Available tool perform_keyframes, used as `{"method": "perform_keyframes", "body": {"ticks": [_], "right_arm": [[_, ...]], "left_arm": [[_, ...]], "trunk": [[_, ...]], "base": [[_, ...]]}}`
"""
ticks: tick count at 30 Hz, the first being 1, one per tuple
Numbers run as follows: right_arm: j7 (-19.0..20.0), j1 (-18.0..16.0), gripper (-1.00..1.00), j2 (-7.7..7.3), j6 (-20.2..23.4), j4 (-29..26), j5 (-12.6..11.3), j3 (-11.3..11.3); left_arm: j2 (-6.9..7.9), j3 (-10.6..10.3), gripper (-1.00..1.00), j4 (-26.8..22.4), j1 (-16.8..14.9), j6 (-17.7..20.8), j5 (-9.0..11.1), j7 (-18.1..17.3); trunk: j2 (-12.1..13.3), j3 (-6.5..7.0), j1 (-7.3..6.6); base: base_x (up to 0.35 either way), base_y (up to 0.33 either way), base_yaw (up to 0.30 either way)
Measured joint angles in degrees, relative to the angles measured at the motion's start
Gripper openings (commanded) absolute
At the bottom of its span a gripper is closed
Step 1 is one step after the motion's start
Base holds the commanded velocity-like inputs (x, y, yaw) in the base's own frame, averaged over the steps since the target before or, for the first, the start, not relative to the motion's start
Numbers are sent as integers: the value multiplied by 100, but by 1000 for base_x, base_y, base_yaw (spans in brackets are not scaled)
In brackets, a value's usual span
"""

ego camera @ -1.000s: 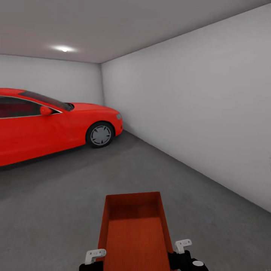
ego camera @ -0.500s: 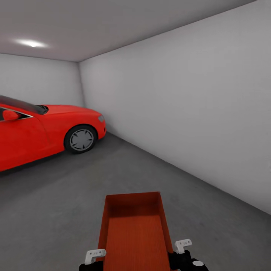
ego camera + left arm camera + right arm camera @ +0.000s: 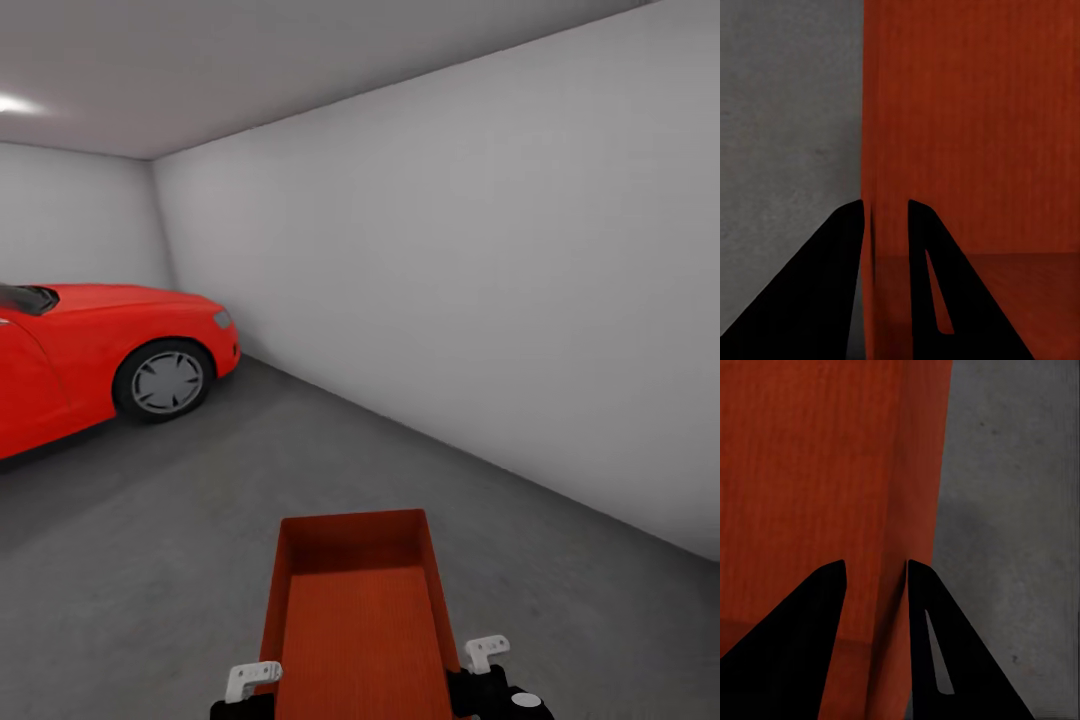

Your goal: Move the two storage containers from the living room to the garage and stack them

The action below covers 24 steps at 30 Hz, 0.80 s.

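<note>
In the garage: one orange-red bin [image 3: 358, 620] is carried low in front of the robot, open top up, above the grey concrete floor [image 3: 150, 520], with a red car [image 3: 90, 355] well off to the left and a white wall [image 3: 480, 300] along the right. Left gripper [image 3: 885, 214] is clamped on the bin's left wall (one finger outside, one inside, the thin wall between them), and the right gripper [image 3: 875, 574] pinches the right wall the same way. Head view shows both grippers at the bin's near end, left [image 3: 250, 680] and right [image 3: 487, 652].
</note>
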Motion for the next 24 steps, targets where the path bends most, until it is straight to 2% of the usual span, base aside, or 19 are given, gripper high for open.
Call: {"method": "perform_keyframes", "body": {"ticks": [17, 24], "right_arm": [[0, 0, -100, 0, 0, 1, 0, 0], [0, 2, -100, 0, 0, 1, 1, -2]], "left_arm": [[-1, 2, -100, 0, 0, 1, -6, -1], [0, -1, -100, 0, 0, 4, 0, 1]], "trunk": [[0, 0, 0], [-1, 0, -3]], "base": [[3, 0, -277], [208, 0, -277]]}}
